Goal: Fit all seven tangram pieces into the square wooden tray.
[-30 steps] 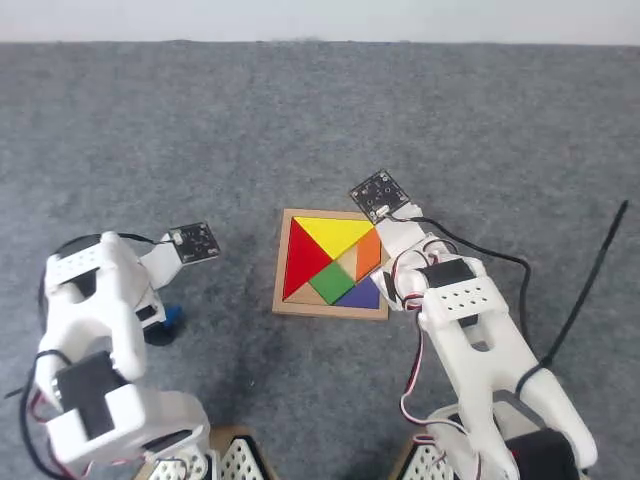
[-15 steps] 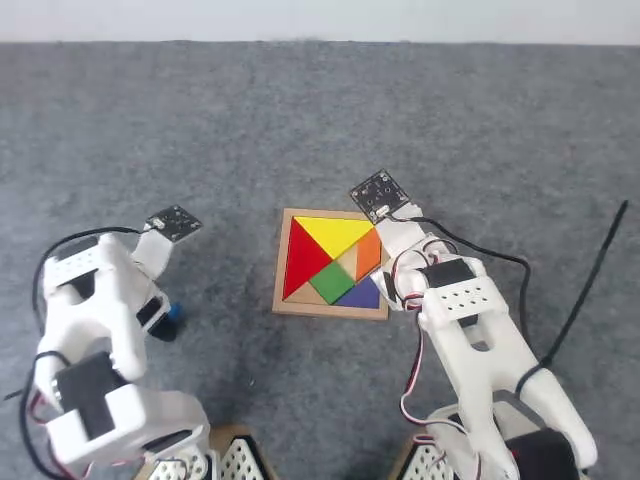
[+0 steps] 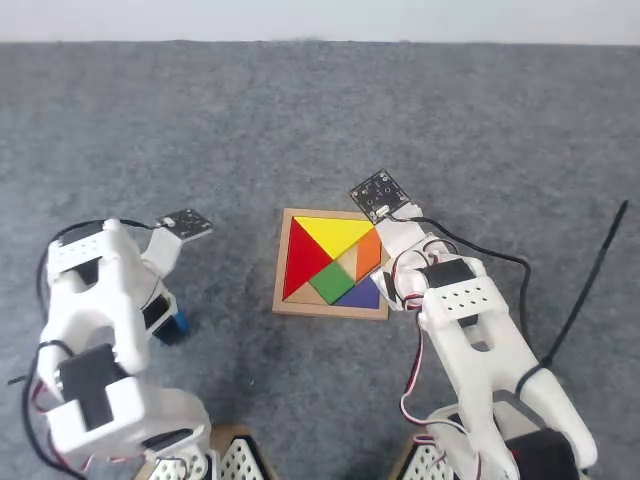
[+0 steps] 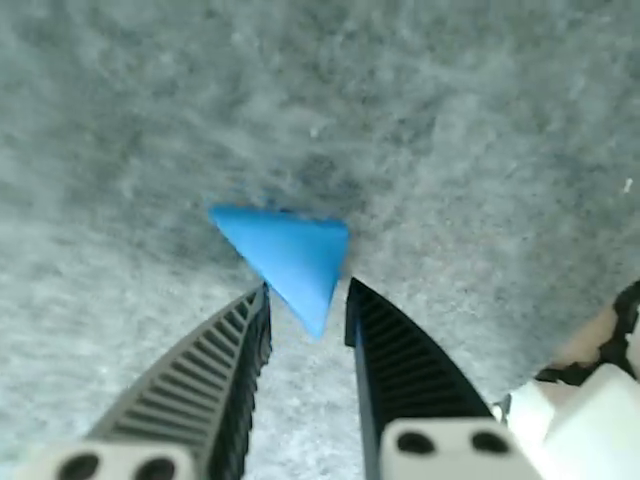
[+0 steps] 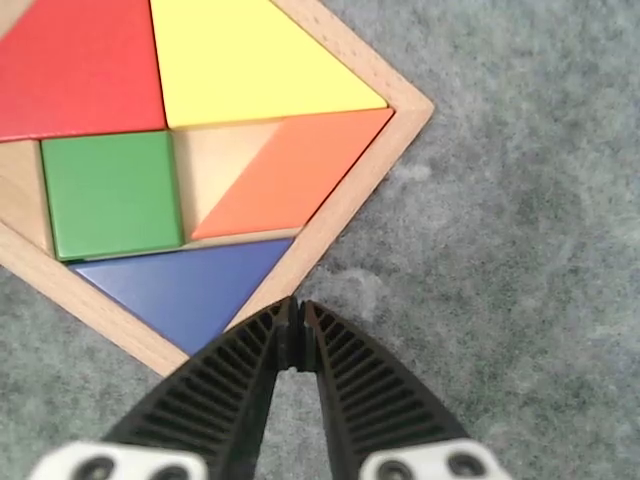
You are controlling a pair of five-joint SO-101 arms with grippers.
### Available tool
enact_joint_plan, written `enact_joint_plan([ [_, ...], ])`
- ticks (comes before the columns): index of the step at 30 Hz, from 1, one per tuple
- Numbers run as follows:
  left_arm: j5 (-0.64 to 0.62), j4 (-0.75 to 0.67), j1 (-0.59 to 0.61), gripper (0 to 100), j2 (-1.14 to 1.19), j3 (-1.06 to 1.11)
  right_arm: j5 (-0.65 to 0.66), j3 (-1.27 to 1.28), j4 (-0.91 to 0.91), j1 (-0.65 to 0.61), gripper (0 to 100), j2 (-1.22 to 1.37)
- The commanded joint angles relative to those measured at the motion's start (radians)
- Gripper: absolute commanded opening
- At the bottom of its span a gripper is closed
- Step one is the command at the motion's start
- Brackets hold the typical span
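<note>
Grey carpet around tray; blue triangle tip between parted left claw.

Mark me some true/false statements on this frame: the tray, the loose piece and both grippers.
1. The tray is full. False: bare wood shows in the tray between the green piece and the orange piece.
2. The right gripper is shut. True.
3. It hangs over the tray. False: it is over the carpet, beside the tray's edge.
4. The light blue triangle lies on the carpet. True.
5. The left gripper is shut. False: the left gripper is open, with the triangle's tip between its fingers.
</note>
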State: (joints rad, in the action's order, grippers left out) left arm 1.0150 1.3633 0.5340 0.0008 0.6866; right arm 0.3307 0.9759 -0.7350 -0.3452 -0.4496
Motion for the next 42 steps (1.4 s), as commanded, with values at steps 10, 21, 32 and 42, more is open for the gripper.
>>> enact_joint_plan([
  [10,-0.485,-0.025,-0.015,22,0.005,0.002,-0.012,-0.006,0.008,0.012,0.6,-0.048],
  [21,-0.85,-0.16,-0.011,26,0.008,0.005,-0.012,0.006,0.018,0.013,0.6,-0.048],
  [32,-0.845,-0.222,-0.015,25,0.006,0.084,-0.012,0.011,0.036,0.013,0.6,-0.048],
  [42,-0.813,-0.212,-0.017,19,0.006,0.102,-0.012,0.011,0.033,0.013,0.6,-0.048],
])
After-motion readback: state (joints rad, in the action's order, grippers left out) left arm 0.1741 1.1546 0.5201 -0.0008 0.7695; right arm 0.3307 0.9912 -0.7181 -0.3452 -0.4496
